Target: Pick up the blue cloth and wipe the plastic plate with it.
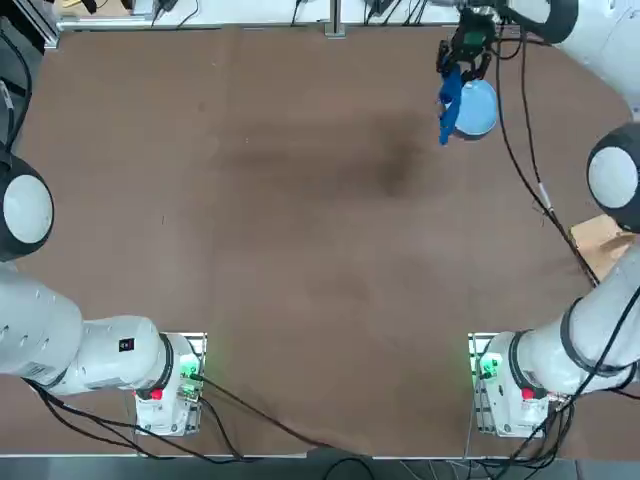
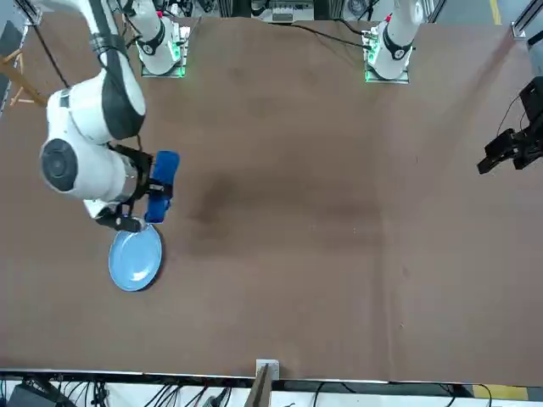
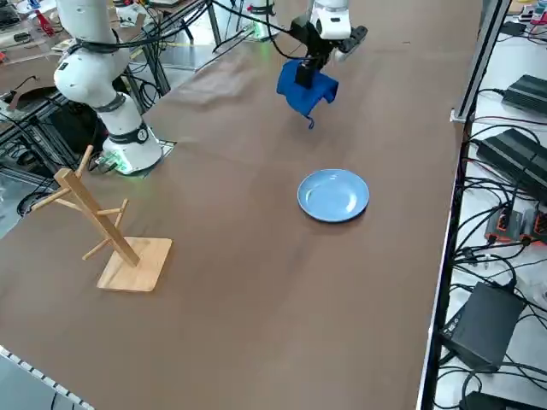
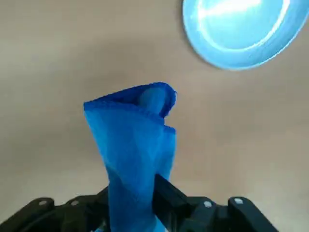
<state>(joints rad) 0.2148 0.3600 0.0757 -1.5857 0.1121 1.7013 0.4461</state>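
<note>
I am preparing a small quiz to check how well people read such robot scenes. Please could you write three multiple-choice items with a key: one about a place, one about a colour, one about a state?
1. Where is the blue cloth?
A) Lying under the plate
B) Held up off the table
C) Draped over the wooden rack

2. What colour is the plastic plate?
A) Light blue
B) Dark red
C) White

3. What is the state of the right gripper?
A) Wide open and holding nothing
B) Closed on the plate's rim
C) Closed on the cloth

Key:
1: B, the blue cloth hangs from the gripper, above the table.
2: A, the plastic plate shows light blue in every view.
3: C, the right gripper has its fingers on both sides of the bunched cloth.
</note>
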